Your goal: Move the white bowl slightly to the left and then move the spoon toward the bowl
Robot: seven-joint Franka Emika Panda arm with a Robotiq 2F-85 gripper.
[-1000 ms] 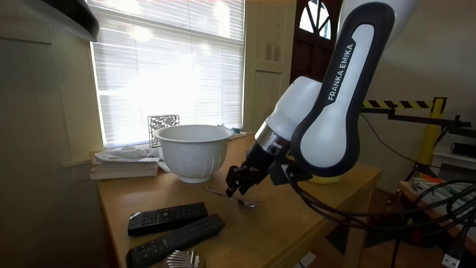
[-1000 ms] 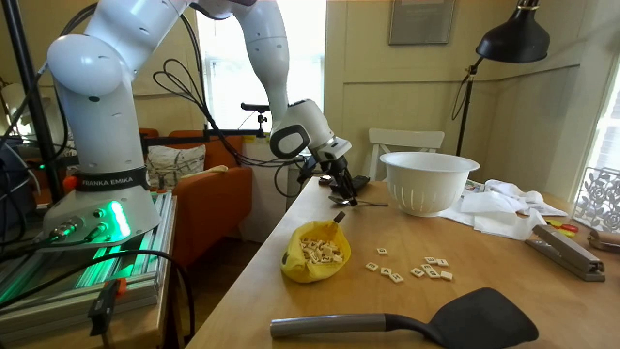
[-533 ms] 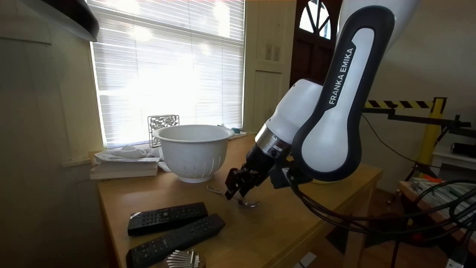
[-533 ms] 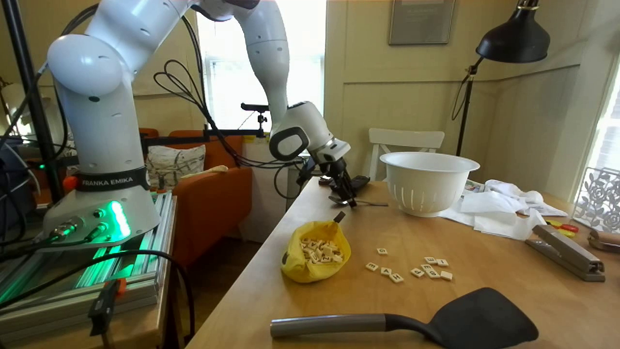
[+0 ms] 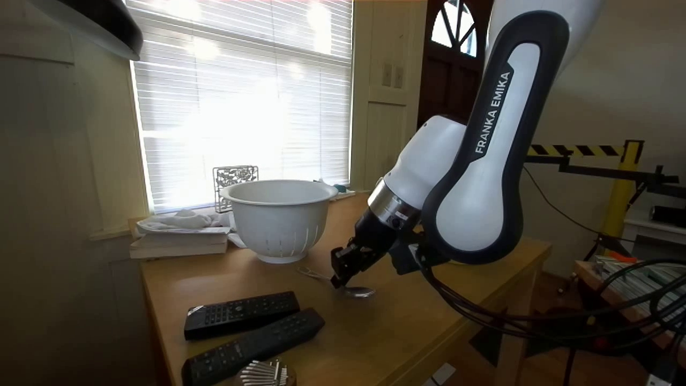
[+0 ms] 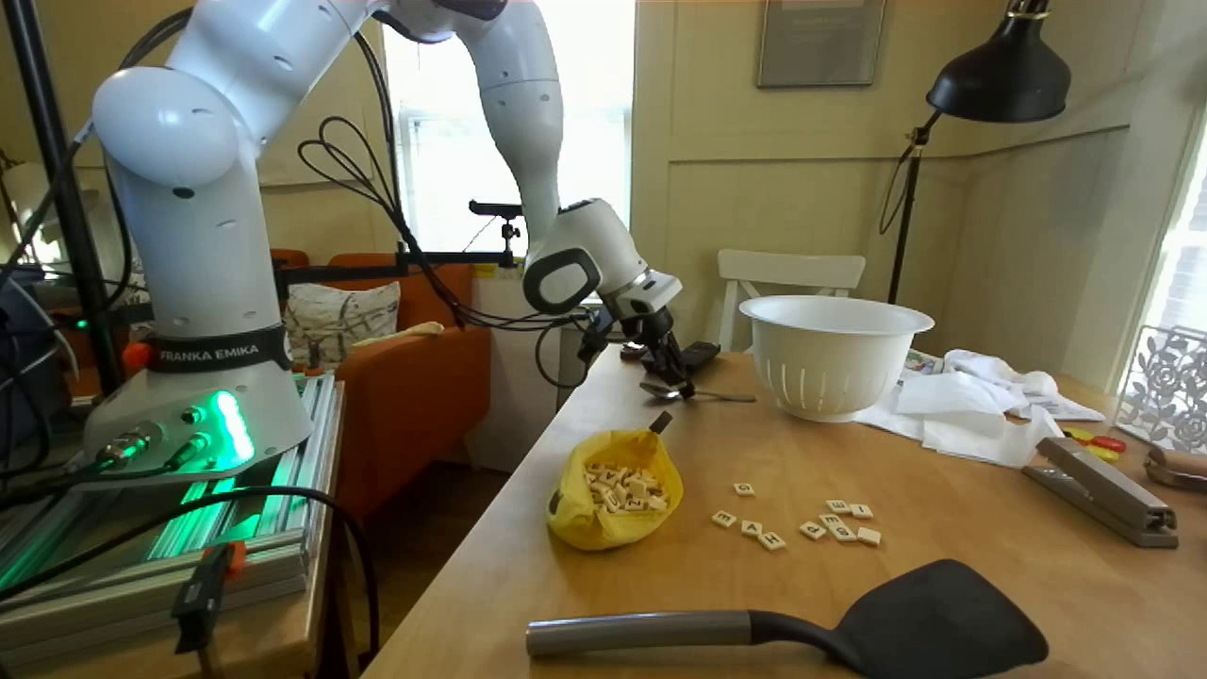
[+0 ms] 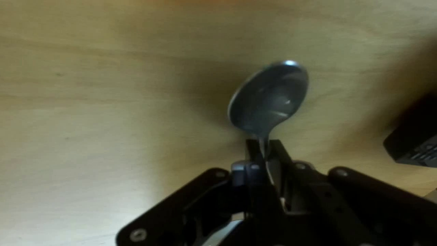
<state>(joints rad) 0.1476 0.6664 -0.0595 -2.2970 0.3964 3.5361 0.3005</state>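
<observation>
Spoon (image 7: 273, 92) is held in the gripper (image 7: 263, 150) — wrist view has its oval end out past the fingertips, neck right between the pads, handle running back between the two fingers. Fingers are drawn in close, pinching the spoon at the neck. Can't tell if any part of it touches the table (image 5: 364, 338); there's a soft shadow next to the oval end.

In both exterior views the handle's far end points toward the white bowl (image 5: 278, 230) and stops near its base, apart from it. Bowl stands upright on the table, with white sheets (image 6: 985, 429) just beside it.

Further out: two black remotes (image 5: 242, 314) near the spoon. In an exterior view — yellow pouch (image 6: 580, 523) of letter tiles (image 6: 630, 488), loose tiles (image 6: 837, 528), spatula (image 6: 905, 627), stapler (image 6: 1108, 490), all apart from the gripper.
</observation>
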